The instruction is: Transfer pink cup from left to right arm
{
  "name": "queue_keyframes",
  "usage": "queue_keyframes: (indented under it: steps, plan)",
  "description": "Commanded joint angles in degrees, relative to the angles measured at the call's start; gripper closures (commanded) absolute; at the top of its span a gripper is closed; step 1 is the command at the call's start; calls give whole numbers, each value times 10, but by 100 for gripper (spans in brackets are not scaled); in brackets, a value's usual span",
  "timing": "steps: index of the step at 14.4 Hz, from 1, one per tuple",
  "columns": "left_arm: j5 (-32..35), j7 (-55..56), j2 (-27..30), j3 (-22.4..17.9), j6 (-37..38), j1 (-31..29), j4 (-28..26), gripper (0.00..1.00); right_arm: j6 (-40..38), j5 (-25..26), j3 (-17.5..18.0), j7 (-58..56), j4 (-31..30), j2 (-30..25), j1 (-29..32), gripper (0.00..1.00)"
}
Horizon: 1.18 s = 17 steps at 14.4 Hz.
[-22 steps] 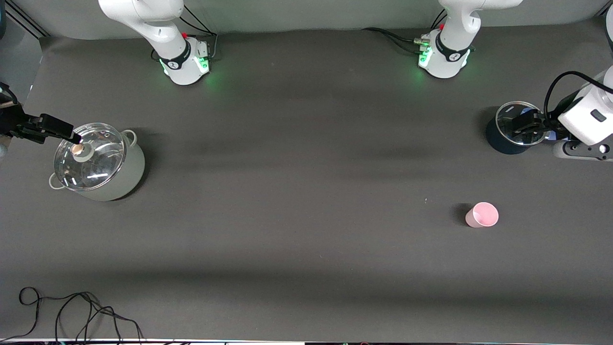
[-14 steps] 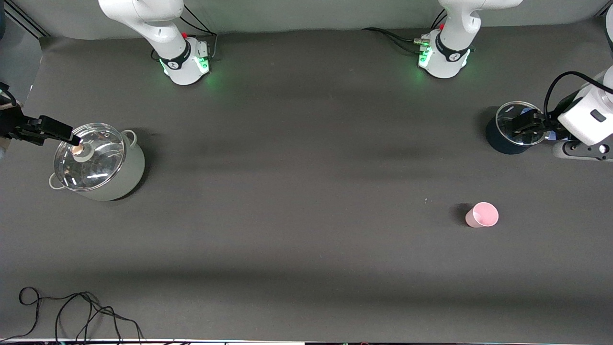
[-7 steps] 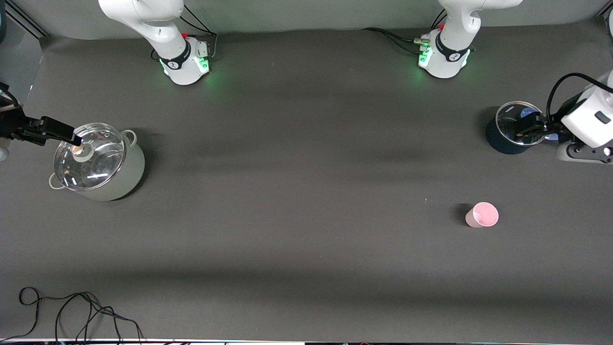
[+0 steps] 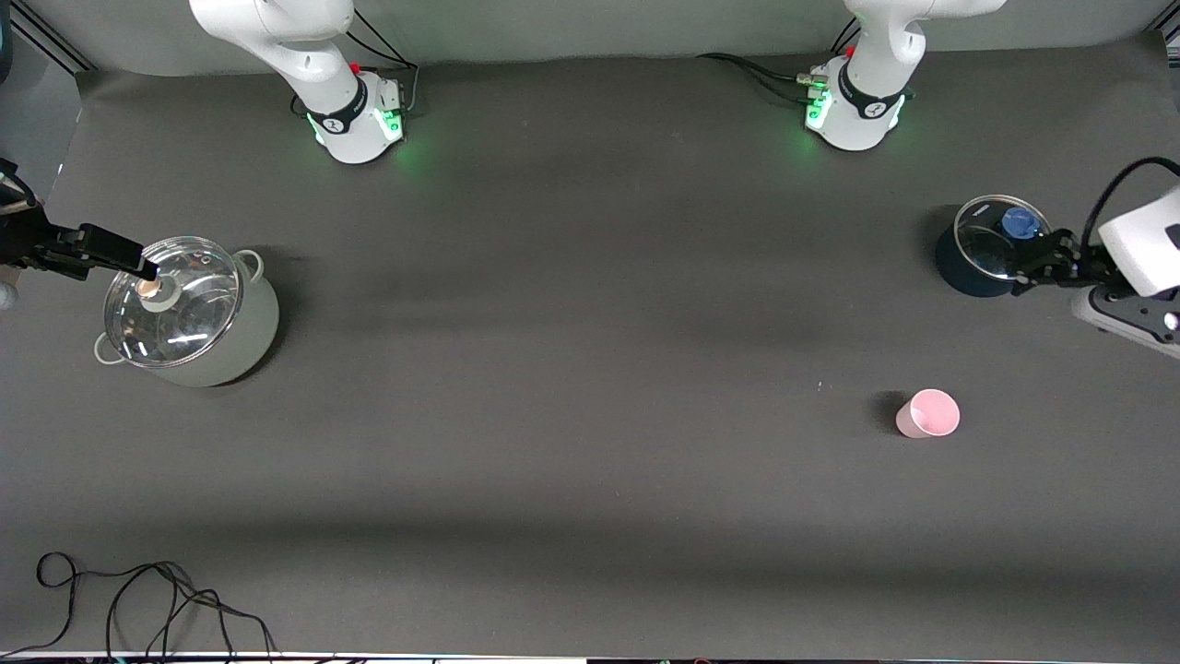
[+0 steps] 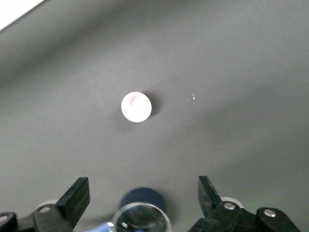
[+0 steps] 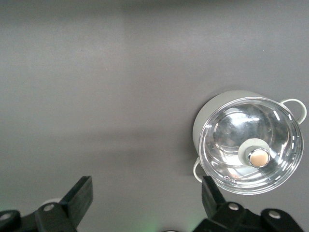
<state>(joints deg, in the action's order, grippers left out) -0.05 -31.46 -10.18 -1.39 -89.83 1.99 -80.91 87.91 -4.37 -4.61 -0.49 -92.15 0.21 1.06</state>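
Observation:
The pink cup (image 4: 928, 413) stands upright on the dark table, toward the left arm's end, nearer to the front camera than the dark blue pot (image 4: 963, 267). In the left wrist view the cup (image 5: 136, 107) shows from above, apart from the fingers. My left gripper (image 4: 1025, 265) is open and empty, high above the table; in its own view (image 5: 142, 195) the jaws stand wide apart. My right gripper (image 4: 143, 267) is open and empty high above the table; it also shows in its own view (image 6: 147, 195).
The white pot (image 4: 189, 314) with glass lid stands at the right arm's end; it also shows in the right wrist view (image 6: 248, 145). The blue pot's lid has a blue knob (image 4: 1021, 221). A black cable (image 4: 138, 599) lies at the table's near corner.
My left gripper has drawn back toward the table's end, uncovering the blue knob. The right gripper and the pink cup have hardly moved.

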Motion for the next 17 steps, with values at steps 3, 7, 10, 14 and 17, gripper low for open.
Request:
queue_keyframes:
  steps: [3, 7, 10, 14, 17]
  plan:
    - [-92, -166, -44, -2, -17, -75, 24, 0, -8, -7, -1, -7, 13, 6, -2, 0]
    - [-188, -324, -90, -2, -31, -141, 24, 0, -8, -7, -1, -7, 13, 7, -2, 0]
    - [-265, -436, -127, -2, -32, -197, 21, 0, -8, -7, -1, -7, 13, 7, -2, 0]
    - [-300, -576, -186, -1, -28, -233, 17, 0, -8, -7, 0, -7, 11, 6, -2, 0]
    - [-337, -665, -216, 0, -26, -261, 6, 0, -8, -7, -1, -7, 11, 6, -2, 0]
